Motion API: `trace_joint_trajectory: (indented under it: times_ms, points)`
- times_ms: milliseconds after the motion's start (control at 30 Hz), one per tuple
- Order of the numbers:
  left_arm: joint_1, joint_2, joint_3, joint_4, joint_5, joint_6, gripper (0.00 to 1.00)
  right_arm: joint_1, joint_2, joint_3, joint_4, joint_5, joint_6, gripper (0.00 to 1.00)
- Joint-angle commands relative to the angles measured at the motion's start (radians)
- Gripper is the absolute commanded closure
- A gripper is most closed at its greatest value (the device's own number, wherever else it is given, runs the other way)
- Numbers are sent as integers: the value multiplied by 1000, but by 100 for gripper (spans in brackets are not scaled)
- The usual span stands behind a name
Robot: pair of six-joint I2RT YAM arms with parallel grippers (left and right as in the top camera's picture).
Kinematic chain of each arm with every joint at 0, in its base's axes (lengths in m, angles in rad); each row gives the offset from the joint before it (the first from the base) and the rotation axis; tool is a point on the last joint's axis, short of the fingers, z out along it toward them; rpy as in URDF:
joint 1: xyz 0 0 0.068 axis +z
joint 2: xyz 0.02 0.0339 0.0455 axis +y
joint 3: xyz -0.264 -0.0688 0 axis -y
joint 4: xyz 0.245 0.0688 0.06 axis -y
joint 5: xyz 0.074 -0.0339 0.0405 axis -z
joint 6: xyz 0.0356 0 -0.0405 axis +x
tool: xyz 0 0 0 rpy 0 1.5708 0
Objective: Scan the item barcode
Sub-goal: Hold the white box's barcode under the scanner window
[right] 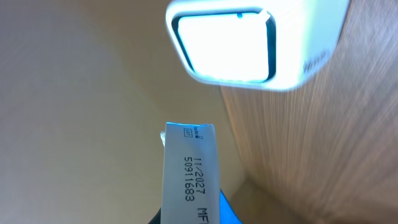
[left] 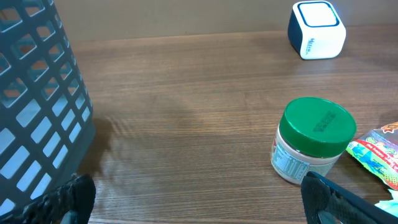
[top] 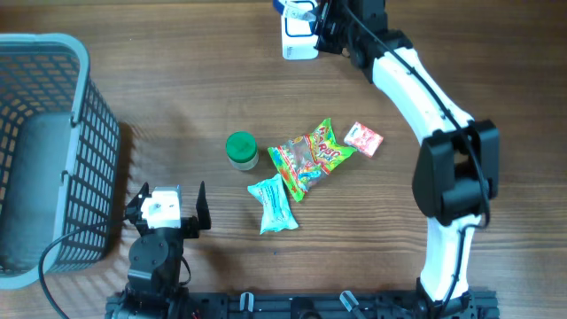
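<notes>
My right gripper (top: 319,18), at the top middle of the overhead frame, is clamped shut on a thin white packet (right: 189,171), which sits just below the scanner (right: 227,43) and its lit window in the wrist view. All I can read on the packet's edge is a date code, no bars (the barcode may be on a face I cannot see). So I judge the best move is a slow wrist roll until the striped face squarely meets the window, near it but not touching, then a steady pause. The left gripper (top: 170,204), lower left, stands wide open and empty. Count: one scanner, one basket (top: 93,142) at the left edge, and four loose items at the centre: one green-lidded jar (top: 241,150), one gummy bag (top: 306,158), one pale blue pouch (top: 272,204), one pink sachet (top: 362,138)
</notes>
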Motion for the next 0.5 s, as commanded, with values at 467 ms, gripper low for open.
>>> trace_joint_trajectory:
  times_ms: [467]
  points:
    - [-5,-7,-2,2,-6,-9,0,-58,117,65,-117,-22,5,95]
